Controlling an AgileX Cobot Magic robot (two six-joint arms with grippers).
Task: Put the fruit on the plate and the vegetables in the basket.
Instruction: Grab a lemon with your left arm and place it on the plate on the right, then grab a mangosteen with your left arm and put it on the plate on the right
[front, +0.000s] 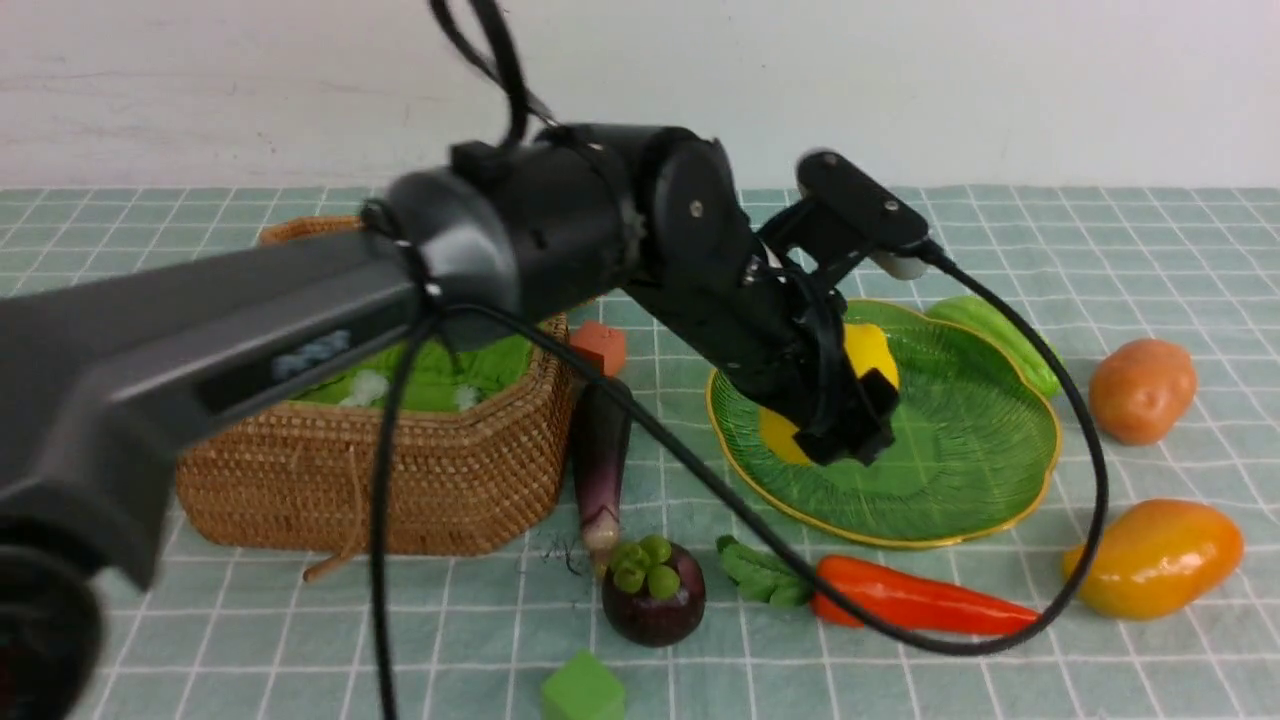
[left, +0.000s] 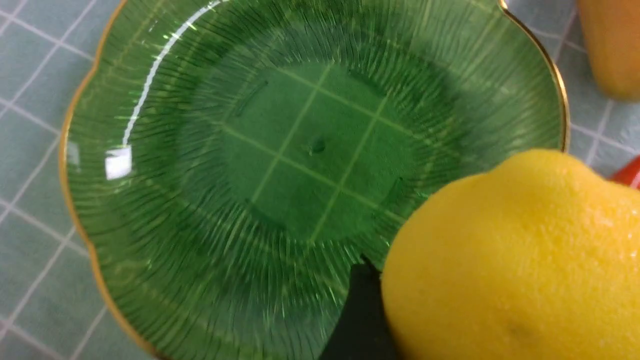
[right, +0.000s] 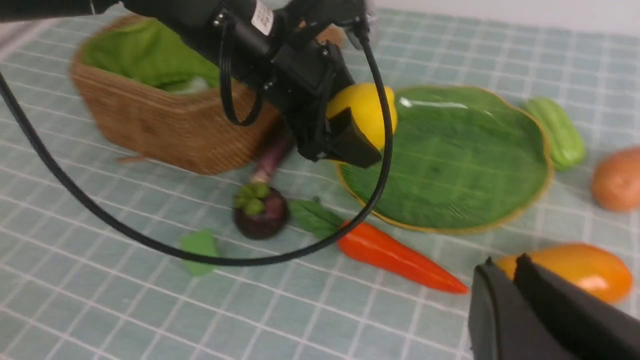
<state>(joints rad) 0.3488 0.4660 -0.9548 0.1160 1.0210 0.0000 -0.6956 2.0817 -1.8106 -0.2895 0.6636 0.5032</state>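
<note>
The left gripper (front: 845, 415) is clamped on the lemon (front: 870, 352), over the left part of the plate (front: 960, 440), mid-bench. The right gripper (right: 505, 265), fingers pressed together and empty, hangs high up toward the bench's right edge (the arm's white label (right: 261, 17) is too blurred to read).

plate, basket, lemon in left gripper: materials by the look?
plate: likely green glass, glossy; tablecloth grid shows through its centre, sharp glare, gold rim.
basket: woven wicker, matte brown, with green cloth lining.
lemon: toy, perhaps plastic or foam, cannot tell which; finely pebbled yellow skin, faint sheen.
</note>
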